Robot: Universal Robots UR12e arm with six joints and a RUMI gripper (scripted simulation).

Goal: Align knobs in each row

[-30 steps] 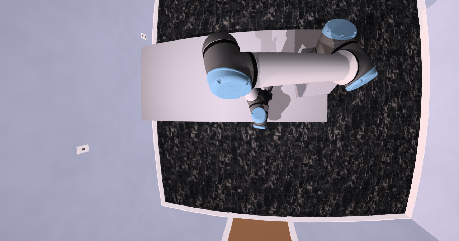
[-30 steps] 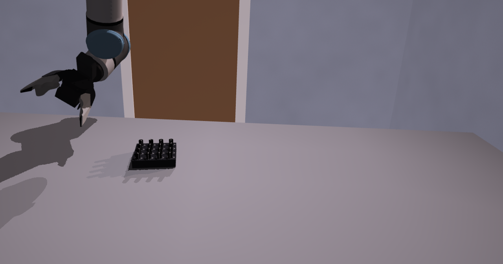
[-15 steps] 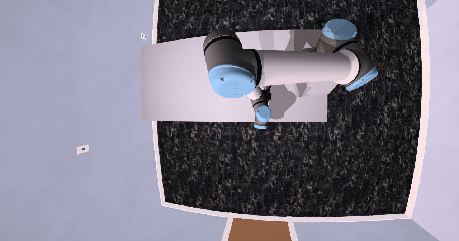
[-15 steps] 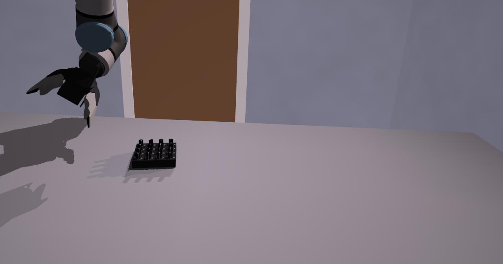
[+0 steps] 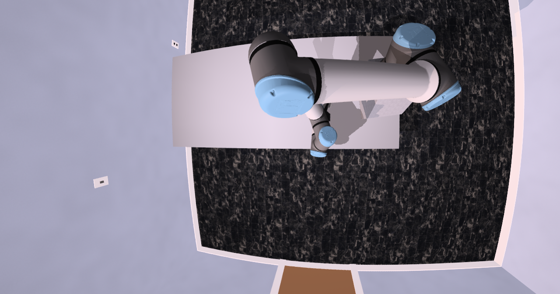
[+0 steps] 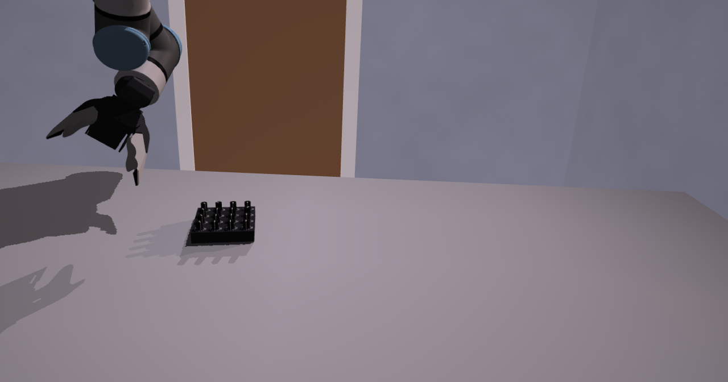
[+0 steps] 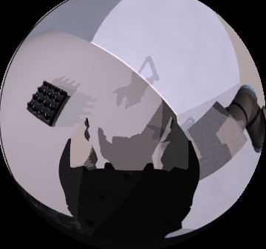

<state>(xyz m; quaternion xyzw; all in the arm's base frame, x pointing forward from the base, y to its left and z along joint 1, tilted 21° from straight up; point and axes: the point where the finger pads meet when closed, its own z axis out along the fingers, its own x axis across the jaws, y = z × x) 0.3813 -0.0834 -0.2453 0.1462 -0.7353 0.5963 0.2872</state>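
Observation:
The black knob box (image 6: 222, 235) (image 7: 55, 113) sits flat on the pale table, with upright black knobs in rows on its top. The marks and the knobs' pointing directions are too small to read. In the top view the box does not show; the arm covers part of the table. My gripper (image 6: 91, 161) (image 7: 129, 119) is open and empty, tilted, with its jaws wide apart. It hangs above the table, up and to the left of the box in the exterior view. In the wrist view the box lies left of and beyond the left fingertip.
The pale table (image 5: 219, 108) (image 6: 458, 288) carries the box. A grey block-like base (image 5: 385, 108) (image 7: 210, 145) stands at the table's right end in the top view, near the arm's foot. The arm's upper links (image 5: 360, 80) stretch over the table. Walls and a brown door (image 6: 264, 74) stand beyond the table.

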